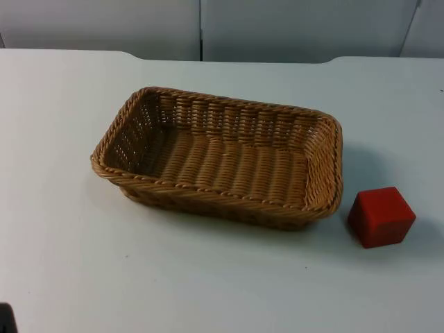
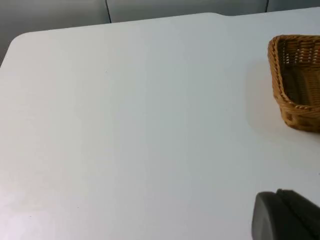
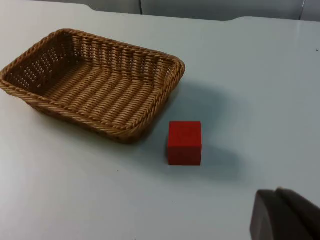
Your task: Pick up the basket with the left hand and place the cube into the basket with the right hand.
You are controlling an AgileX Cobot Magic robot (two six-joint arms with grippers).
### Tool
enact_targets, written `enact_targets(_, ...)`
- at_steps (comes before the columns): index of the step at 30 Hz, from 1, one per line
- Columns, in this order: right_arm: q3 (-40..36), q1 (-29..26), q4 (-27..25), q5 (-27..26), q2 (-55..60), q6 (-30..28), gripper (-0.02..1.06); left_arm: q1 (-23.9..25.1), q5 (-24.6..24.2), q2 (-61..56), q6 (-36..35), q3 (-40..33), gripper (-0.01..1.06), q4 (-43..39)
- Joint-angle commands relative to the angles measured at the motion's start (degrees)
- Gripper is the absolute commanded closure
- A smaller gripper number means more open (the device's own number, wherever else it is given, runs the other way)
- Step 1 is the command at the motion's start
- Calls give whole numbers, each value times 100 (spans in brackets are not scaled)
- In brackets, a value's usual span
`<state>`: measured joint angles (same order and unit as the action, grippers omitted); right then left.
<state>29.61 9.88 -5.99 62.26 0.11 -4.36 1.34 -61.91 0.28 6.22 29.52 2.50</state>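
Basket (image 1: 218,161) and cube (image 1: 381,217) both sit untouched on the table (image 1: 62,263), so the task stands at its very start: neither hand has reached anything.

The left hand (image 2: 286,216) shows as a black fingertip in its wrist view, well apart from the basket's near end (image 2: 296,82); whether it is spread or pressed together I cannot tell. The right hand (image 3: 282,216) likewise shows 1 fingertip, near the cube (image 3: 184,142) but not touching, and its state cannot be told either.

The basket lies upright and has nothing in it, and the red cube stands just beside its right end.

Step 1 is in hand: the left hand must travel to the basket's rim and grip it for lifting. The right hand then needs to come down over the cube.
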Motion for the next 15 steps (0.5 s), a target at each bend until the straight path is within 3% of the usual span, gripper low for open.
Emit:
enact_targets(1,-30,-13,-28,-57,-11,-4,105,-31,14,-28,-40,-7,105,-3)
enact_targets(3,-30,-13,-28,-57,-11,-4,105,-31,26,-28,-68,-7,105,67)
enact_targets(7,-30,-13,-28,-57,-11,-4,105,-31,534,73,-147,237,105,2021)
enact_targets(8,-30,-13,-28,-57,-11,-4,105,-31,534,73,-147,237,105,2021)
enact_targets(10,-30,-13,-28,-57,-11,-4,105,-31,794,562,329,247,105,3317)
enact_targets(12,-30,-13,-28,-57,-11,-4,105,-31,736,1464,1096,247,105,4223)
enact_targets(15,-30,-13,-28,-57,-11,-4,105,-31,731,2358,1514,247,105,4485)
